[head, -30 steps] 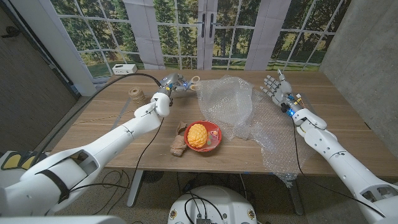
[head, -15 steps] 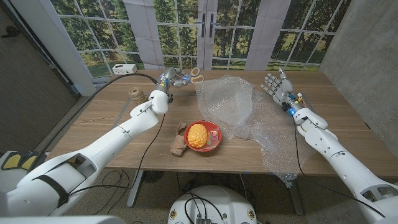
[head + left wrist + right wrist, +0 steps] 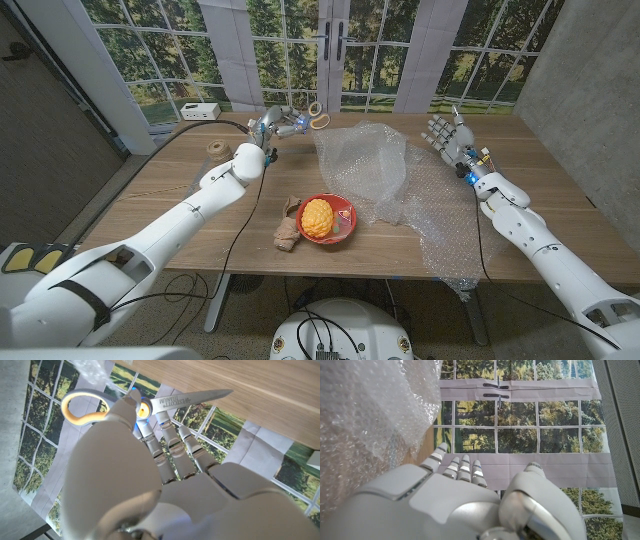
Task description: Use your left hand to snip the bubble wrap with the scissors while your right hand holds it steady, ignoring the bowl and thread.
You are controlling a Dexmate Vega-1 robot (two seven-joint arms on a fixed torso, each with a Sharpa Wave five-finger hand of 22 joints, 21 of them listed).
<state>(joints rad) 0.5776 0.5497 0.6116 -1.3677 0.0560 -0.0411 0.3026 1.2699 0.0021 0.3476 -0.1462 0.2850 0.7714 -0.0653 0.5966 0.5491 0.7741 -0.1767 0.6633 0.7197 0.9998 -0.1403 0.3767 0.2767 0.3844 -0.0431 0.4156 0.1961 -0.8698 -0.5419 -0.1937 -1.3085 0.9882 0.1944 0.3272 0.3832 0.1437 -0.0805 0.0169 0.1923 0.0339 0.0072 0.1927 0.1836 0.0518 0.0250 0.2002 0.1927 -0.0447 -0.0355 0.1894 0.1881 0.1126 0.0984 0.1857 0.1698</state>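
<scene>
Here, crinkly clear bubble wrap (image 3: 385, 175) heaps on wood-grain table (image 3: 160, 205).

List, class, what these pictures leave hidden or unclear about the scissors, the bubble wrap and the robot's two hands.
1. Scissors: left wrist view, the left hand covers where its fingers grip.
2. Scissors blades: head view, too small to tell whether they are apart.
3. Bubble wrap: right wrist view, cut off by the edge.
4. Right hand: right wrist view, lower parts of the fingers hidden behind the hand's own back.

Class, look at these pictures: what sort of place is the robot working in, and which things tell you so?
Probably an indoor lab or test room rather than a home: a wooden table facing a printed backdrop of windows and trees, a white power strip with a cable, and staged props such as bubble wrap.
</scene>
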